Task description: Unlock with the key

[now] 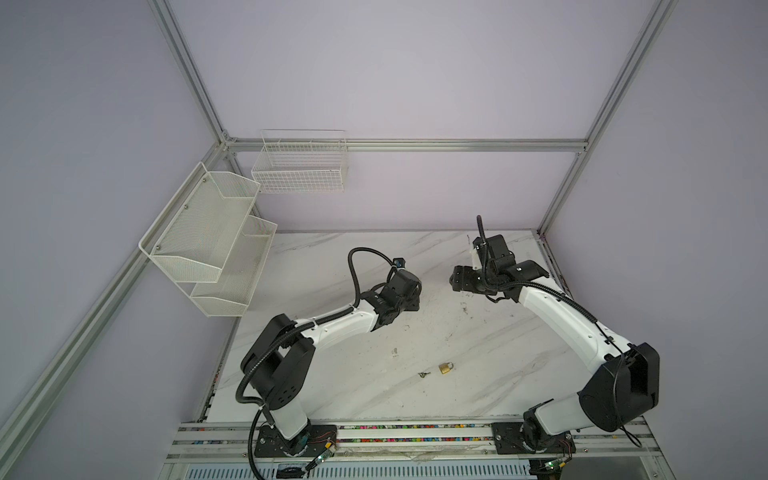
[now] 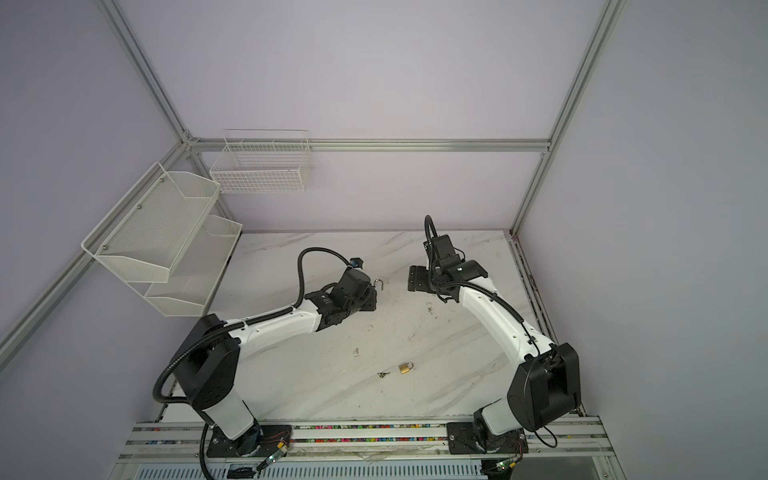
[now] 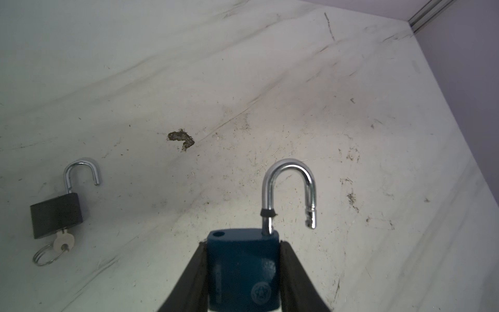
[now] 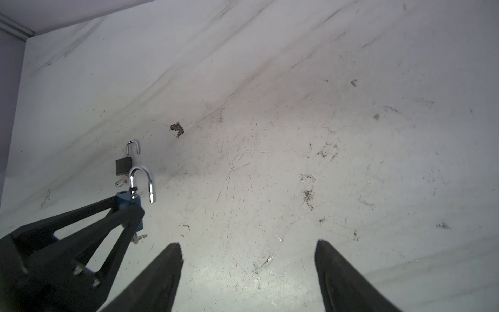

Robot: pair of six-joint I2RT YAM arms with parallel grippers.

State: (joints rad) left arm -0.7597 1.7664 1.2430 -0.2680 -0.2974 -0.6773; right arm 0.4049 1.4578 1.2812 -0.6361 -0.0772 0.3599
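- Looking down in both top views, the brass padlock (image 1: 445, 368) lies shut on the marble table (image 1: 374, 257) with a loose key (image 1: 424, 375) just beside it. Both are well apart from the left gripper (image 2: 370, 296) and the right gripper (image 1: 454, 279).
- Left wrist: the left fingers (image 3: 194, 270) pinch the blue padlock (image 3: 243, 272) by its sides, its shackle (image 3: 289, 186) sprung open beyond their tips. A black padlock (image 3: 55, 214), also open, lies off to one side with its inserted key (image 3: 63, 241).
- Right wrist: the right fingers (image 4: 167, 270) are spread wide and empty, with bare table between them. What looks like a dangling key (image 4: 140, 237) hangs under the blue padlock.
- Risks: the smooth painted sides could slip from the pinch. The small loose key could skid away from closing fingertips.
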